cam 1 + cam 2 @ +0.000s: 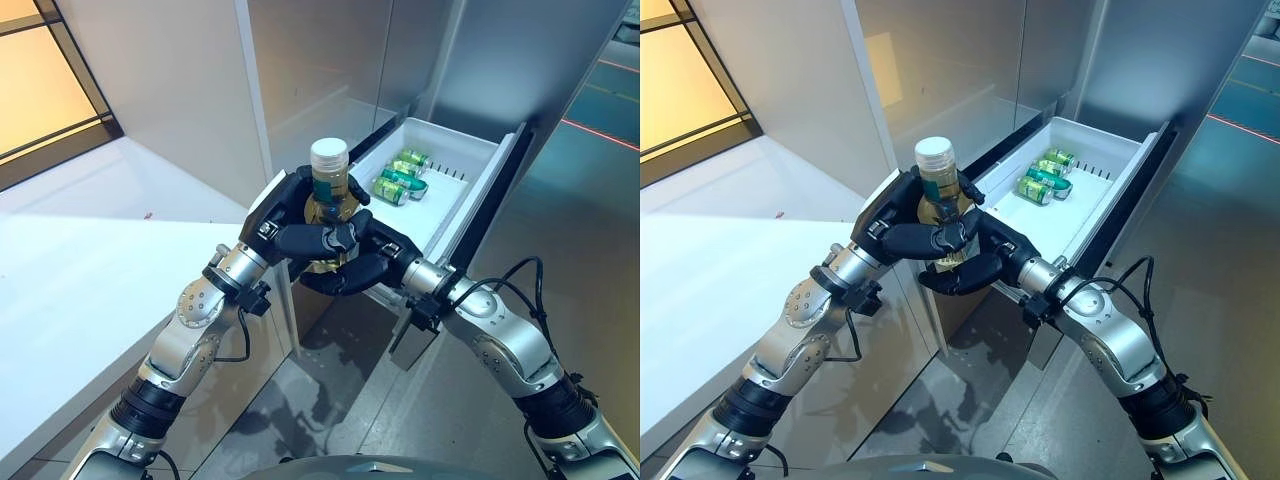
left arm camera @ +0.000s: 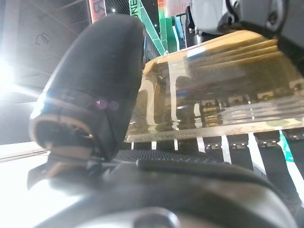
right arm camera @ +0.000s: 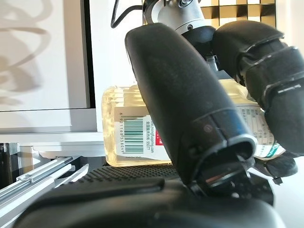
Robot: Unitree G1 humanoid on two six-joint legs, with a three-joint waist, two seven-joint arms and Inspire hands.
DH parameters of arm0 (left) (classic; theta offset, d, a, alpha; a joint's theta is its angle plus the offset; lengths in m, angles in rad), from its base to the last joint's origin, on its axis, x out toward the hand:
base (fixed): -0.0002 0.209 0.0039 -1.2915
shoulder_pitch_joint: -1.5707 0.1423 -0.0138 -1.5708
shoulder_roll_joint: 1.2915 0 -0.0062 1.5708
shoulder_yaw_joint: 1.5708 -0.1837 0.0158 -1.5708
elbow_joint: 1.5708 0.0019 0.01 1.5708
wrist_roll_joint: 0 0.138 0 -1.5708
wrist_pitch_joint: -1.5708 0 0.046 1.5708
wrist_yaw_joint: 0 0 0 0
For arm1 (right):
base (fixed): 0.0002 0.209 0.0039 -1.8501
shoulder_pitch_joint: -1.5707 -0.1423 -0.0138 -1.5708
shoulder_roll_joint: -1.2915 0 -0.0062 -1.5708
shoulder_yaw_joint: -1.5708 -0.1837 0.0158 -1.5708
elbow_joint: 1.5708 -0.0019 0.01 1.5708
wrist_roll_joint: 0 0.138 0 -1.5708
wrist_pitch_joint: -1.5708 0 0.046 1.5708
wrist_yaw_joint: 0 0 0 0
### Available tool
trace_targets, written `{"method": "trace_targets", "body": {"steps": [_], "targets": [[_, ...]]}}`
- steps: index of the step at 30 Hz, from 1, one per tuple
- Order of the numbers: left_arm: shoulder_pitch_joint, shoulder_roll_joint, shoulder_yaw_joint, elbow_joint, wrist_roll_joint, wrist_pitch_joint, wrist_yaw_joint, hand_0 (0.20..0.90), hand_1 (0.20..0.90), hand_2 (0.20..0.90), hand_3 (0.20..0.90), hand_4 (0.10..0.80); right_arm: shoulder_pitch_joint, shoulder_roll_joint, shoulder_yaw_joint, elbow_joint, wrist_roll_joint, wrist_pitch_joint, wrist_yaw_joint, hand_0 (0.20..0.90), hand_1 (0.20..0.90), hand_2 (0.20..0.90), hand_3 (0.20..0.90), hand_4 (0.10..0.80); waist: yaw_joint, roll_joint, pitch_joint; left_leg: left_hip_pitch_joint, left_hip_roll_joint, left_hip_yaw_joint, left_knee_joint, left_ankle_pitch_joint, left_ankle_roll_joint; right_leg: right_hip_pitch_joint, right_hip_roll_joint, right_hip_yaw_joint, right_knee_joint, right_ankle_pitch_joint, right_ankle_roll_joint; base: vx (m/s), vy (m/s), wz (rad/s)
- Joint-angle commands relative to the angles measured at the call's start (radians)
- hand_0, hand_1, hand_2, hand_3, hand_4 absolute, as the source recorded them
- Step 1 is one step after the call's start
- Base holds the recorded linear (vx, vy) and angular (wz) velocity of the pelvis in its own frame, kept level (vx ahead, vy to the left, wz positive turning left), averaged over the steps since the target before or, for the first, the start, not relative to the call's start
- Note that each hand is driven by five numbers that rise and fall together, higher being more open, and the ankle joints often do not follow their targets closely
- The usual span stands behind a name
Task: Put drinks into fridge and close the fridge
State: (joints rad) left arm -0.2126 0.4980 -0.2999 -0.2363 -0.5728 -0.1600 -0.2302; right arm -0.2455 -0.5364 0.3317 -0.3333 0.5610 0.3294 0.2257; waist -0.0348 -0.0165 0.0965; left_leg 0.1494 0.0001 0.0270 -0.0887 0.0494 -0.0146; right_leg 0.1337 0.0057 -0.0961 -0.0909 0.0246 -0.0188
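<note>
A bottle [image 1: 328, 185] of yellow drink with a white cap stands upright, held in my left hand in front of the open white fridge drawer [image 1: 468, 190]. My left hand [image 1: 290, 215] is curled round its left side and my right hand [image 1: 362, 265] is open at its lower right side. The bottle shows clear and yellowish in the left wrist view [image 2: 213, 90], and with a barcode label in the right wrist view [image 3: 137, 137]. My left thumb [image 2: 95, 80] presses on it. Green cans [image 1: 402, 177] lie in the drawer.
A white counter [image 1: 90, 250] lies to my left. The fridge's grey panels [image 1: 320, 70] rise behind the drawer. The drawer's dark front edge [image 1: 492, 215] juts out at the right. Grey floor [image 1: 330, 400] lies below my arms.
</note>
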Motion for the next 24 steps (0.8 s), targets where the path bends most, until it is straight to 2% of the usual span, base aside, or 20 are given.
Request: {"method": "trace_targets", "body": {"steps": [1,11,12,13,15,17,18,21,23,24], "targets": [[-0.214,-0.049,-0.035,-0.127,0.003,-0.173,-0.015,0.3,0.3,0.3,0.2,0.1,-0.18,0.075,-0.01,-0.031,0.054,-0.124,-0.051,0.3,0.3,0.3,0.2,0.1,-0.011,-0.022,-0.091,-0.01,-0.028,0.064,0.001,-0.047,0.037,0.0,-0.027,0.024,0.011,0.026,0.067,0.0,0.0,0.0],[-0.206,-0.025,-0.047,-0.081,0.093,-0.149,0.053,0.3,0.3,0.3,0.2,0.1,-0.212,0.057,-0.045,-0.026,0.027,-0.151,-0.102,0.3,0.3,0.3,0.2,0.1,-0.009,-0.022,-0.088,-0.017,-0.026,0.072,0.001,-0.038,0.037,-0.007,-0.025,0.024,0.011,0.032,0.064,0.0,0.0,0.0],[-0.203,-0.024,-0.041,-0.077,0.104,-0.148,0.063,0.509,0.509,0.509,0.444,0.344,-0.213,0.054,-0.052,-0.026,0.022,-0.153,-0.112,0.3,0.3,0.3,0.2,0.1,-0.008,-0.022,-0.09,-0.018,-0.025,0.072,0.001,-0.038,0.037,-0.009,-0.025,0.023,0.011,0.032,0.064,0.0,0.0,0.0],[-0.2,-0.018,-0.032,-0.066,0.13,-0.158,0.088,0.9,0.9,0.9,0.9,0.8,-0.214,0.049,-0.066,-0.017,0.011,-0.162,-0.125,0.3,0.3,0.3,0.2,0.1,-0.007,-0.023,-0.09,-0.018,-0.025,0.072,0.001,-0.038,0.036,-0.008,-0.025,0.021,0.011,0.033,0.064,0.0,0.0,0.0],[-0.198,-0.015,-0.027,-0.062,0.134,-0.167,0.105,0.9,0.9,0.9,0.9,0.8,-0.218,0.046,-0.076,-0.01,0.004,-0.168,-0.139,0.3,0.3,0.3,0.2,0.1,-0.005,-0.024,-0.089,-0.018,-0.024,0.071,0.001,-0.037,0.036,-0.008,-0.025,0.019,0.011,0.032,0.064,0.0,0.0,0.0],[-0.193,-0.017,-0.012,-0.054,0.13,-0.213,0.129,0.9,0.9,0.9,0.9,0.8,-0.222,0.041,-0.098,0.004,-0.05,-0.19,-0.178,0.3,0.3,0.3,0.2,0.1,-0.002,-0.025,-0.09,-0.019,-0.024,0.067,0.001,-0.037,0.035,-0.006,-0.026,0.016,0.011,0.031,0.063,0.0,0.0,0.0],[-0.187,-0.02,0.007,-0.062,0.119,-0.269,0.174,0.9,0.9,0.9,0.9,0.8,-0.22,0.036,-0.119,0.02,-0.151,-0.223,-0.224,0.3,0.3,0.3,0.2,0.1,0.002,-0.025,-0.089,-0.019,-0.023,0.063,0.001,-0.037,0.034,-0.005,-0.026,0.013,0.012,0.031,0.062,0.0,0.0,0.0],[-0.18,-0.038,0.042,-0.077,0.111,-0.303,0.203,0.9,0.9,0.9,0.9,0.8,-0.224,0.029,-0.157,0.043,-0.279,-0.246,-0.287,0.3,0.3,0.3,0.2,0.1,0.005,-0.026,-0.088,-0.018,-0.023,0.055,0.001,-0.038,0.033,-0.004,-0.025,0.009,0.013,0.029,0.061,0.008,-0.007,0.01],[-0.164,-0.053,0.072,-0.103,0.093,-0.27,0.185,0.9,0.9,0.9,0.9,0.8,-0.228,0.01,-0.198,0.061,-0.377,-0.26,-0.349,0.3,0.3,0.3,0.2,0.1,0.009,-0.025,-0.085,-0.018,-0.022,0.05,0.001,-0.039,0.031,-0.002,-0.024,0.008,0.016,0.027,0.059,0.016,-0.02,0.05],[-0.152,-0.058,0.081,-0.11,0.066,-0.207,0.145,0.9,0.9,0.9,0.9,0.8,-0.232,0.0,-0.217,0.072,-0.405,-0.261,-0.37,0.3,0.3,0.3,0.2,0.1,0.012,-0.024,-0.083,-0.018,-0.022,0.047,0.001,-0.039,0.03,-0.001,-0.023,0.006,0.016,0.027,0.058,0.004,-0.017,0.05]]}}
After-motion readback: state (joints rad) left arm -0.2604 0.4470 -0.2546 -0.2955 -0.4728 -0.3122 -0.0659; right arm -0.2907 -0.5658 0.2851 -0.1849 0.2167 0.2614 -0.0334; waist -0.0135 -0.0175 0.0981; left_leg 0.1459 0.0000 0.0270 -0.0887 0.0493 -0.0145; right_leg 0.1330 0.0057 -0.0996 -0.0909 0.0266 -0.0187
